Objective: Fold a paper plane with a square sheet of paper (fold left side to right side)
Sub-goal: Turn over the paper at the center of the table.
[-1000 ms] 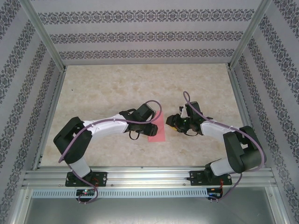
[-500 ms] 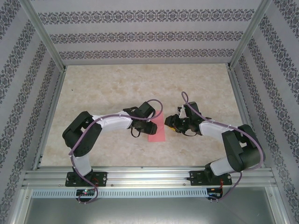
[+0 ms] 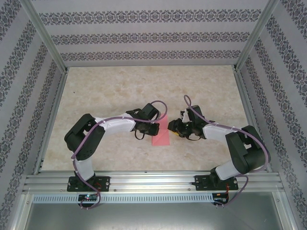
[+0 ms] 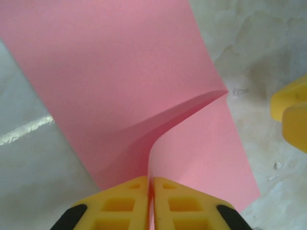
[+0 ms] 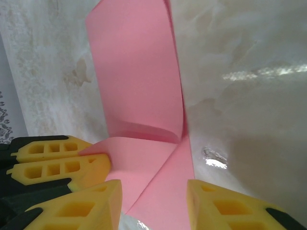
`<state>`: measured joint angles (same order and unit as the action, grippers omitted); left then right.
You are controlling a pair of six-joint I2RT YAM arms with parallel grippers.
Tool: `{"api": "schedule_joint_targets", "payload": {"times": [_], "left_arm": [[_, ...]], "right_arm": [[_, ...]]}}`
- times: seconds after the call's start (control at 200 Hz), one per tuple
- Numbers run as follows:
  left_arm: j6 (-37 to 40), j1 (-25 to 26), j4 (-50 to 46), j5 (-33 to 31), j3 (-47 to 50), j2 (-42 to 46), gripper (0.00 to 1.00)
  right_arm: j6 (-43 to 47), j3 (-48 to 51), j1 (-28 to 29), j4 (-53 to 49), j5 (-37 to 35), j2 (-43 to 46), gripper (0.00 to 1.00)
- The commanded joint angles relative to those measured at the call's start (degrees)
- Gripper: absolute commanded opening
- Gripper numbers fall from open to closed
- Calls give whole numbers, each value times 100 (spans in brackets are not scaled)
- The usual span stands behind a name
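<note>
Here, the thin pink-red sheet of paper (image 3: 161, 137) lies on the marbled beige tabletop (image 3: 120, 91), part of it flat and part curling up off the surface in a soft bend. At the sheet's raised edge the left gripper (image 4: 150, 184), with ribbed yellow fingers, has its jaws pressed together on the paper, pinching that edge. On the sheet's opposite side the right gripper (image 5: 153, 191) has its yellow fingers partly apart beside the sheet, over bare tabletop, gripping nothing.
</note>
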<state>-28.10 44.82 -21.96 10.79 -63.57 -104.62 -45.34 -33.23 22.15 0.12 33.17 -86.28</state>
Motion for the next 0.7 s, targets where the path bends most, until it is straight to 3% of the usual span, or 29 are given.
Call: {"api": "schedule_joint_targets", "payload": {"times": [0.0, 0.44, 0.694], "left_arm": [[20, -78, 172, -167, 131, 308, 10], [-29, -96, 209, -116, 195, 345, 14], [-215, -211, 392, -225, 493, 714, 24]], "right_arm": [[-46, -116, 134, 331, 128, -100, 41], [-185, -436, 452, 602, 155, -605, 39], [-231, -562, 525, 759, 291, -883, 18]]}}
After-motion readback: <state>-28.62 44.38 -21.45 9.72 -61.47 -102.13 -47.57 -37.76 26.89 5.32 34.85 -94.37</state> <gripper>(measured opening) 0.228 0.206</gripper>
